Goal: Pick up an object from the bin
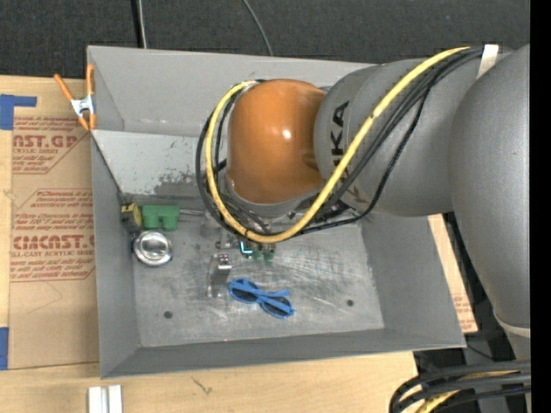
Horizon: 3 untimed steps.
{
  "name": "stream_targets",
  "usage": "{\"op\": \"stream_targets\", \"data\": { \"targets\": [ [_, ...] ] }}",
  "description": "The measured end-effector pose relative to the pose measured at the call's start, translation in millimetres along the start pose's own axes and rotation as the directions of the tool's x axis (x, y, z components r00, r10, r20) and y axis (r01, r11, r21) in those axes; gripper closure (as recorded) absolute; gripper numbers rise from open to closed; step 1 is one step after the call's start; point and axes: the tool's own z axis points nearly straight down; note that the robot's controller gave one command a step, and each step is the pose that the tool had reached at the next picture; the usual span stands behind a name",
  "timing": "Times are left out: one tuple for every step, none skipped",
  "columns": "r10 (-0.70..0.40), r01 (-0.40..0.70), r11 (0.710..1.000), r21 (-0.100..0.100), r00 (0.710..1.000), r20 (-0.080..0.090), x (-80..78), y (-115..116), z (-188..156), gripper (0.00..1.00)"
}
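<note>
My gripper (221, 275) pokes out from under the arm's orange cover near the middle of the bin floor, its metal tip low over the floor. A blue plastic piece shaped like a small pair of glasses (261, 297) lies just right of and below that tip, close beside it and not between the fingers. A green block with a yellow-black end (155, 216) lies at the left wall. A small round silver cup (152, 248) stands just below the green block.
The arm with its orange cover and yellow and black cables hangs over the bin's middle and back, hiding the floor beneath. Bare scratched floor lies to the right of the blue piece and along the front wall.
</note>
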Motion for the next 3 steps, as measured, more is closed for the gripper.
{"op": "stream_targets", "data": {
  "targets": [
    [-0.215,0.215,0.977,-0.001,0.976,0.019,9.9,-86,118,0.0],
    [-0.217,0.217,0.976,-0.001,0.976,0.014,10.0,-85,115,1.0],
    [-0.254,0.254,0.967,0.002,0.967,0.018,-8.0,-44,-37,1.0]
  ]
}}
